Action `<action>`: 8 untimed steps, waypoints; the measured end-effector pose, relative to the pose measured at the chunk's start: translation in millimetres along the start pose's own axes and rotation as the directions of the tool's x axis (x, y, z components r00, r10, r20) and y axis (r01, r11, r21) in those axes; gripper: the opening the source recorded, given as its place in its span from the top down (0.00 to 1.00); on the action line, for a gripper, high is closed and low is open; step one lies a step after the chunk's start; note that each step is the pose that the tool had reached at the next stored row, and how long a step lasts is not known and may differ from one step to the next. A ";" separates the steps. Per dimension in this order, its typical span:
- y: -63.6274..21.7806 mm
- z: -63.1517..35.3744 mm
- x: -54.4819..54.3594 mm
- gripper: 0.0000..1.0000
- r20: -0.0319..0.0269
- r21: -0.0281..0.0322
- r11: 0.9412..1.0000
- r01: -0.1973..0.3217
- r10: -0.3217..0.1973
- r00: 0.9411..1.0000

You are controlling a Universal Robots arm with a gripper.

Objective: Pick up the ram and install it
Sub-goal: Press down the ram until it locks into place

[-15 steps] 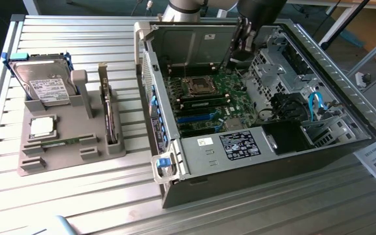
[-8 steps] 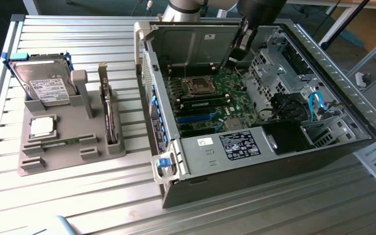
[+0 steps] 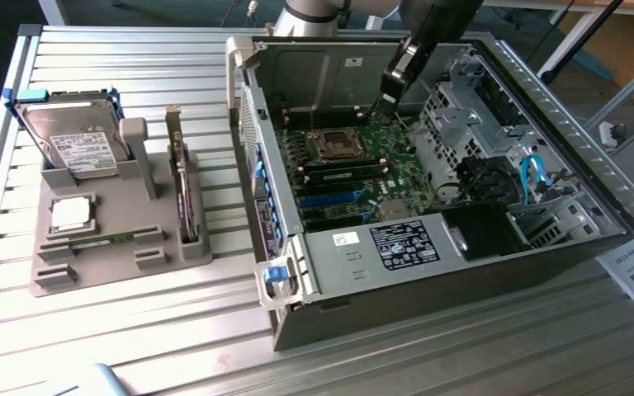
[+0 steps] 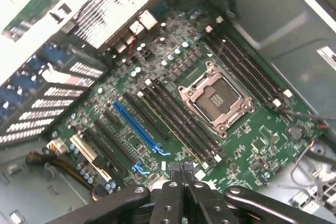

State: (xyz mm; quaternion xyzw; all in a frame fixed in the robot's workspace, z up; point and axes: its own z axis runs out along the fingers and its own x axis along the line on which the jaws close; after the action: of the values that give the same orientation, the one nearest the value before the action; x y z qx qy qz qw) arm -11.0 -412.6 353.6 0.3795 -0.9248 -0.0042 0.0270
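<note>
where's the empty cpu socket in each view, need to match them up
Exterior view: the cpu socket sits mid-motherboard inside the open case, just below the gripper.
Wrist view: the socket sits beyond the shut gripper.
Shared landmark: the blue expansion slot.

I saw the open computer case (image 3: 537, 247) lying on the slatted metal table (image 3: 130, 330), its green motherboard (image 4: 173, 103) exposed with an empty processor socket (image 4: 216, 98). Toward the exterior view's left, a grey holder (image 3: 96, 256) carried a hard drive (image 3: 75, 140) and a square processor chip (image 3: 70, 213).
</note>
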 end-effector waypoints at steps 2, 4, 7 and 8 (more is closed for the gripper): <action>0.0 0.0 0.0 0.90 0.001 -0.002 0.999 -0.039 0.039 0.999; 0.0 0.0 0.0 0.90 0.002 -0.004 0.996 -0.087 0.087 0.996; 0.0 0.0 0.0 0.90 0.004 -0.009 0.983 -0.185 0.185 0.983; 0.0 0.0 0.0 0.90 0.005 -0.011 0.976 -0.218 0.218 0.976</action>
State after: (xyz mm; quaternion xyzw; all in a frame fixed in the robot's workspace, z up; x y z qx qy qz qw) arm -11.0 -412.6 353.6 0.2757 -0.9609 -0.0071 0.0264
